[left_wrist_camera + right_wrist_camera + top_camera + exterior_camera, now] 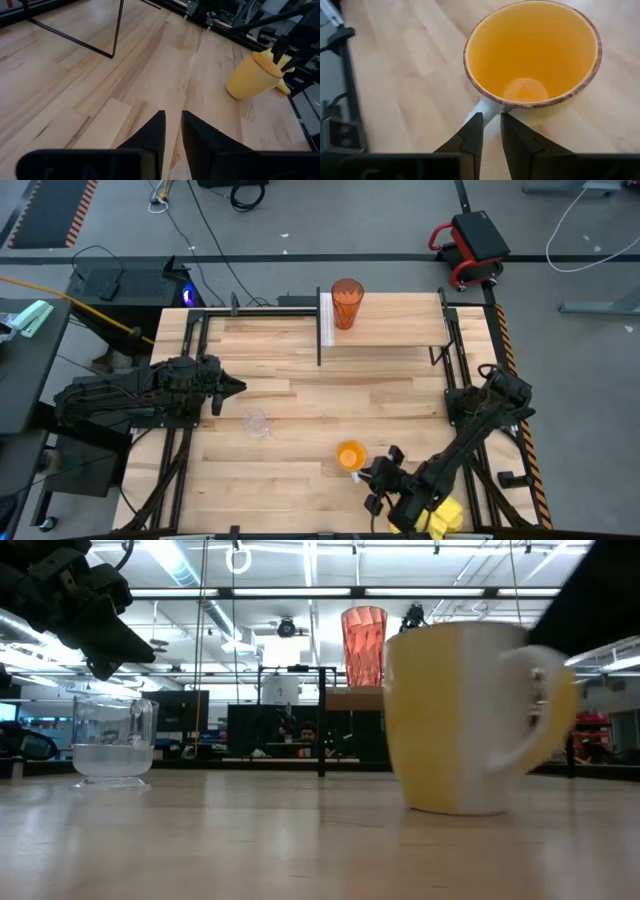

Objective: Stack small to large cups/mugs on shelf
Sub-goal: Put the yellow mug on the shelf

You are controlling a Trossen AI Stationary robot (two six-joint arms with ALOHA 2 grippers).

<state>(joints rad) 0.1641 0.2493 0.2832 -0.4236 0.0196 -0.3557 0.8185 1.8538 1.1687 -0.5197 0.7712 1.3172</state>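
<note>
1. The right gripper (490, 131) is seen clenched on the pale handle of the orange mug (532, 55), near the table's front edge.
2. The left gripper (170, 130) is held above the table at the left, its fingers almost together with only a narrow gap; nothing is grasped.
3. The grip on the handle is shown by the right wrist view; in the high view it is seen too.
4. The mug is seen empty. The clear glass (257, 422) stands just beside the left gripper; its content cannot be told.
5. The dark-orange tumbler (345, 304) stands upright on the shelf (400, 325), near its white end.
6. A yellow cloth (447, 517) lies at the wooden table's (300, 480) front right. Ceiling lights are shown behind in the low view.
</note>
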